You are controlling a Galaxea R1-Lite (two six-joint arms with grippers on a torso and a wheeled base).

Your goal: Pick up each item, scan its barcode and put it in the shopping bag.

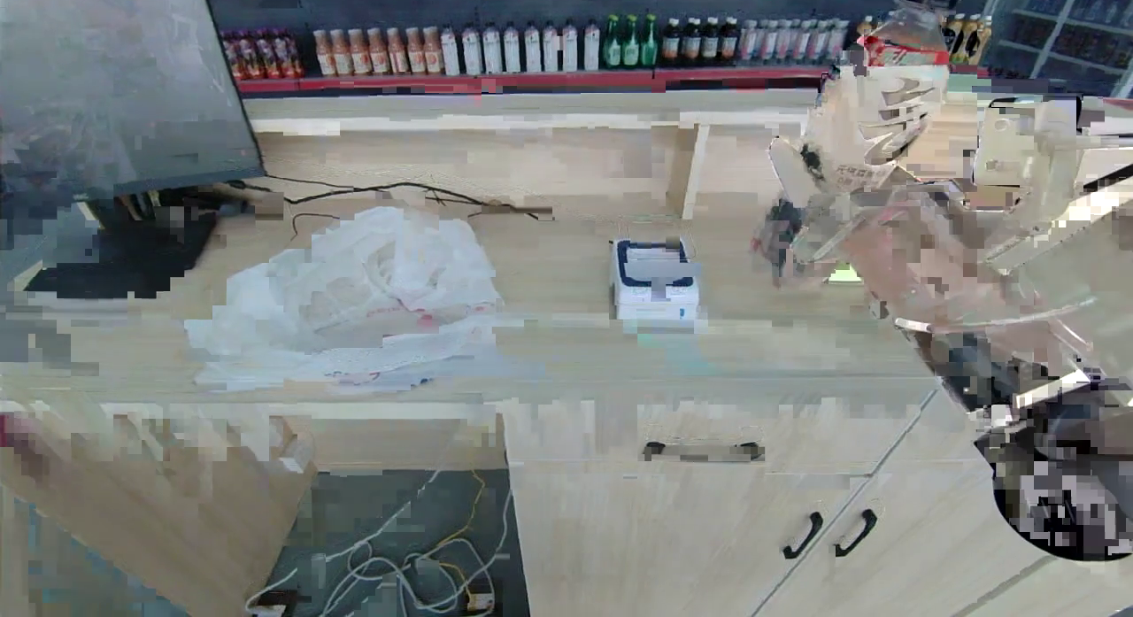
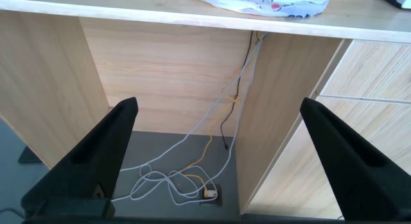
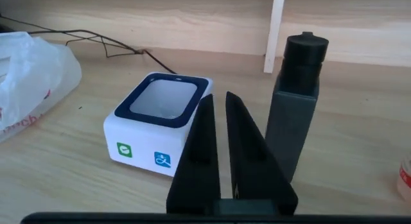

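A white plastic shopping bag (image 1: 354, 289) lies crumpled on the left part of the wooden counter (image 1: 549, 360). The white scanner box with a dark blue rim (image 1: 655, 281) sits at the counter's middle. In the right wrist view the scanner (image 3: 160, 128) is close ahead. A dark grey bottle with a black cap (image 3: 292, 121) stands upright beside it, and an edge of the bag (image 3: 32, 76) shows. My right gripper (image 3: 219, 99) is shut with nothing in it, just short of scanner and bottle. My left gripper (image 2: 218, 105) hangs open below the counter's edge, under the bag (image 2: 263, 2).
A dark monitor (image 1: 115, 86) stands at the counter's back left, with cables (image 1: 381, 192) behind the bag. Shelves of bottles (image 1: 531, 46) line the far wall. Under the counter, loose cables (image 2: 186, 172) lie on the floor in an open niche. My right arm (image 1: 885, 245) looks blurred.
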